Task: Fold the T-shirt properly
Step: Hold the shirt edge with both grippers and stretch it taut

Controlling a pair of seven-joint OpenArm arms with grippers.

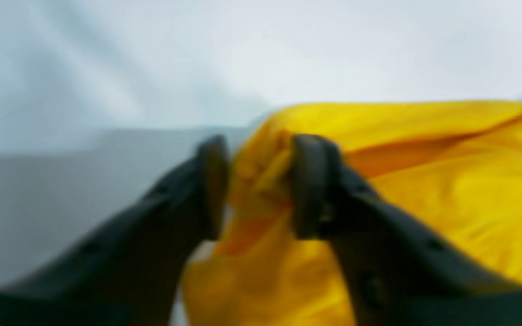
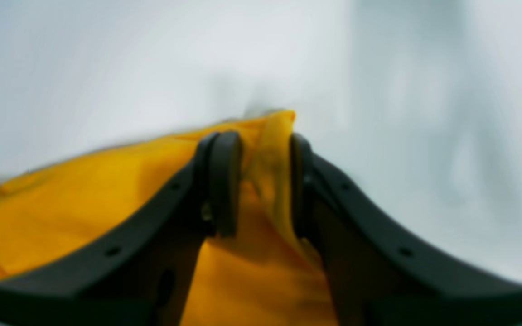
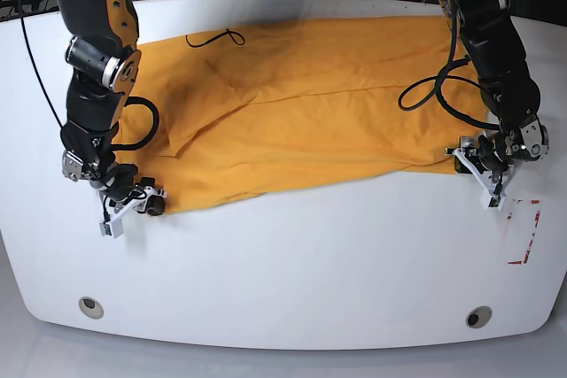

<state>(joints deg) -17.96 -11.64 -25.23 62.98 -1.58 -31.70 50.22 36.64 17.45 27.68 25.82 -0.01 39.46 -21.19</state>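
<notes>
Spread wide across the far half of the white table (image 3: 283,263), the T-shirt (image 3: 310,104), wrinkled and apparently doubled lengthwise. Pinched at the near left corner by the right gripper (image 2: 256,181), jaws narrowed onto a bunched ridge of cloth. Pinched likewise at the near right corner by the left gripper (image 1: 258,185) (fabric wedged between both pads). Judged early to midway: both near corners secured, cross folds and smoothing yet to be made.

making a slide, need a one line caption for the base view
Both arms pinch the near corners of the orange T-shirt spread on the white table, left gripper and right gripper low.
</notes>
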